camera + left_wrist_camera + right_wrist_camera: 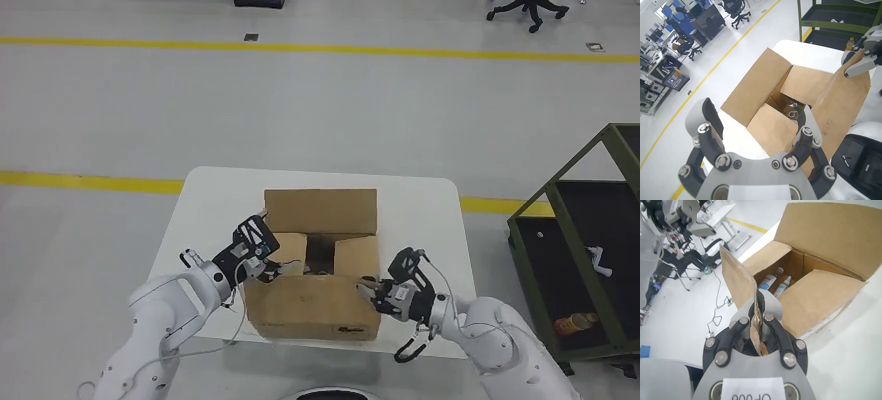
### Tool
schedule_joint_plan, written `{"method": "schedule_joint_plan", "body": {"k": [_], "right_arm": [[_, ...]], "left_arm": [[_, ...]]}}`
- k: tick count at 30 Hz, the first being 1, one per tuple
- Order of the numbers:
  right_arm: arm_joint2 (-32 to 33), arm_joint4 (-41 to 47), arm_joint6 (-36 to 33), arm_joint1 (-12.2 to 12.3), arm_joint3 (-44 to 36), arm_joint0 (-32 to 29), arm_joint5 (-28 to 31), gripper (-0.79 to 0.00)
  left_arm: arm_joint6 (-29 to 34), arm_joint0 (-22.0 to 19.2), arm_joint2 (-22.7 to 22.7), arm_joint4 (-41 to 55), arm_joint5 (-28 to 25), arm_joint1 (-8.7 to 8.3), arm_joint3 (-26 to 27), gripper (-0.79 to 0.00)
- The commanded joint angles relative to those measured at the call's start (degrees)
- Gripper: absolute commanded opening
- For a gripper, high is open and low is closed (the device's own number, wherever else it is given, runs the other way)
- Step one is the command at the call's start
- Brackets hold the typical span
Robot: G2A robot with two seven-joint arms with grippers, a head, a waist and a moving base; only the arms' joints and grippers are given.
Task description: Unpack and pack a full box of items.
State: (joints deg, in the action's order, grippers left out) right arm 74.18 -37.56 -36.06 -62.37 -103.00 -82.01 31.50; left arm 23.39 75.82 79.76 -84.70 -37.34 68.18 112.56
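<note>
A brown cardboard box stands mid-table with its flaps partly open. Its far flap is folded back, and two side flaps lie over part of the opening. My right gripper is shut on the edge of the near long flap at the box's right front corner. My left gripper is open at the box's left side, its fingers on either side of the left side flap. Inside lie two bottles and a small metal part.
The white table has bare room left, right and behind the box. A green cart stands off the table's right side with an orange bottle in it. Yellow lines cross the floor.
</note>
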Motion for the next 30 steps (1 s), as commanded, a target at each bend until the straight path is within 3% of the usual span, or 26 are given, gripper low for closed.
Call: {"method": "schedule_joint_plan", "body": {"k": [1,13,24,30], "right_arm": [[-0.2,-2.8,0.8,0.1,-0.7,-0.5,0.9,-0.785],[-0.3,-14.2,9.3,0.6,-4.0,-3.3,4.6,-0.785],[-0.4,-17.9,12.4,1.0,-4.2,-3.9,6.7,-0.785],[-0.4,-18.7,13.6,1.2,-4.3,-4.0,6.8,-0.748]], "left_arm": [[0.0,-0.1,0.0,0.4,0.0,-0.07,-0.2,0.0],[4.2,-1.0,-1.6,3.0,-2.1,-0.5,-1.9,0.0],[8.0,-2.0,-2.6,2.1,-3.8,-1.06,-2.3,0.0],[10.7,-2.1,-3.5,3.6,-6.4,-1.4,-2.9,0.0]]}}
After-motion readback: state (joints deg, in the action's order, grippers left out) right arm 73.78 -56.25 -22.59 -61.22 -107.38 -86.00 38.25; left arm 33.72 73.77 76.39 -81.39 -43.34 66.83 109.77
